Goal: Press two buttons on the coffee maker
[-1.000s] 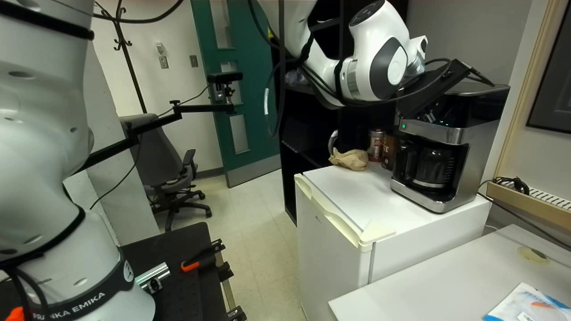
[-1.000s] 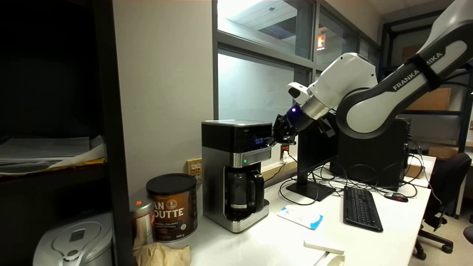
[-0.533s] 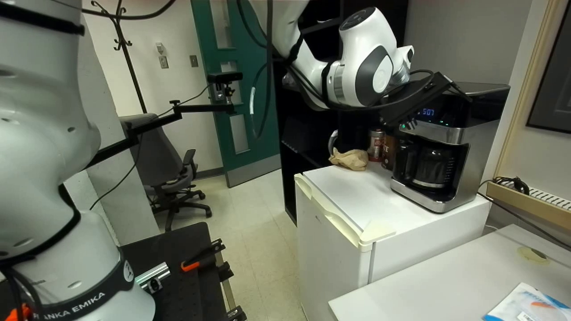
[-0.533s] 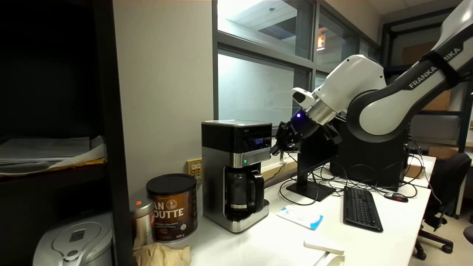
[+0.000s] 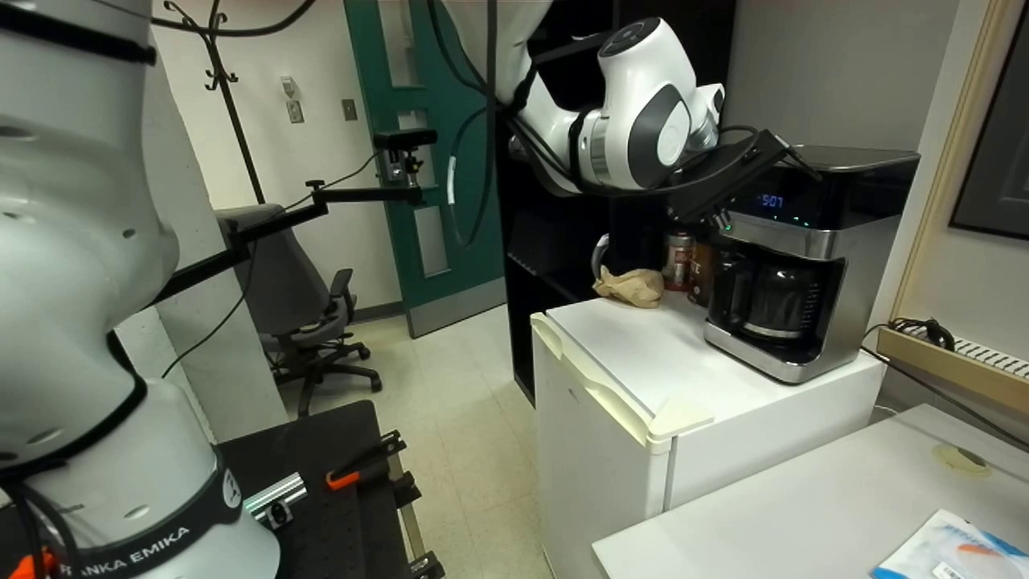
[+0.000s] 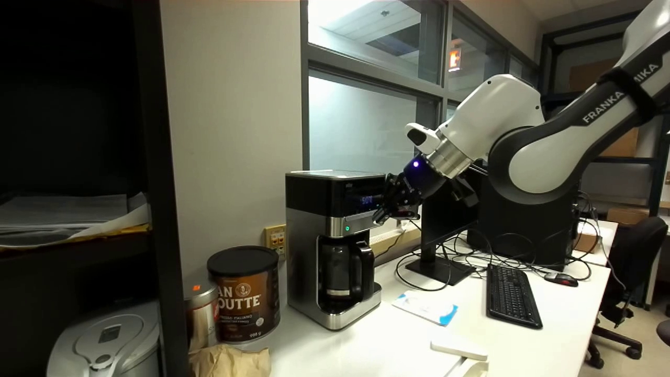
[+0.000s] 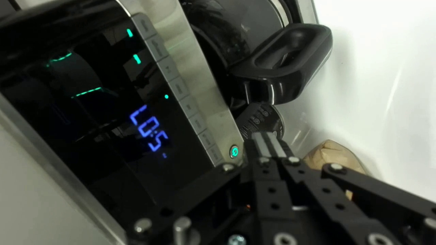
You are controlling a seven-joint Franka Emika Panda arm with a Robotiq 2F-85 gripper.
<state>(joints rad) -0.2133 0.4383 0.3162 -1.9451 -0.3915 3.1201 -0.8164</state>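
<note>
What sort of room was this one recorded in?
Probably an office, perhaps one used as a lab: a computer keyboard, a wheeled chair and a coffee maker are in view.

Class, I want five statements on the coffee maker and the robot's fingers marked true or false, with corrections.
1. The coffee maker stands on the white fridge. True.
2. Its power button glows red. False: the power button glows green.
3. The display reads 5:07. True.
4. The carafe is out of the coffee maker. False: the carafe sits inside it.
5. The fingers are spread wide. False: the fingers are closed together.
</note>
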